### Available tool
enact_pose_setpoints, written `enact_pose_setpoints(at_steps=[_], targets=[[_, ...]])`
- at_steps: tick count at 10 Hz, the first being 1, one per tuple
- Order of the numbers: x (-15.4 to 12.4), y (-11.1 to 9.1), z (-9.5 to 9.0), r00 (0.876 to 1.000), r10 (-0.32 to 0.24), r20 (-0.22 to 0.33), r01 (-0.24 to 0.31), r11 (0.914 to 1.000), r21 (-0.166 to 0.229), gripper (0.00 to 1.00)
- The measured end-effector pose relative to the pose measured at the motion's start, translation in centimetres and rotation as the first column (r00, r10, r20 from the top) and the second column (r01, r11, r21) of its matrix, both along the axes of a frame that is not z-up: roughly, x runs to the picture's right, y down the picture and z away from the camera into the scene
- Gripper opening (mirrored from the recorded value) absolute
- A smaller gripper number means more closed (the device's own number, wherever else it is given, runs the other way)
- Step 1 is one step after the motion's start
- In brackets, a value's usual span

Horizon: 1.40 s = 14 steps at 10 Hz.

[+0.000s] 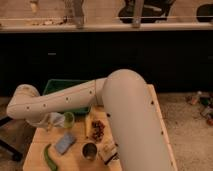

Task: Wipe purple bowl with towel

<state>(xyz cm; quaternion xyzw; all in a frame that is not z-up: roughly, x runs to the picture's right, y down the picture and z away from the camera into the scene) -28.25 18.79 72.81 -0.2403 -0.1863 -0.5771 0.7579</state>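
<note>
camera view: jaws hidden under the arm (75, 97), state unclear, left of table (37, 150).

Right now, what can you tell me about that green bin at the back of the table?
The green bin is a shallow rectangular tray, plastic by its look, lying flat at the back left of the wooden table. Its far rim and left corner show; the robot's white arm crosses in front and hides most of its inside. The gripper hangs beyond the arm's elbow, in front of the bin, near a small green cup.
</note>
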Motion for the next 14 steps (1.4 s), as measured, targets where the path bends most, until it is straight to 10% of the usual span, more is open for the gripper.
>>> enact_pose_setpoints(at_steps=[9, 14], targets=[[9.5, -2.3, 1.8, 0.978, 0.184, -0.099, -0.184, 0.9828, 0.018, 0.00], [10.1, -2.4, 1.8, 0.975, 0.193, -0.105, -0.192, 0.9811, 0.021, 0.00]])
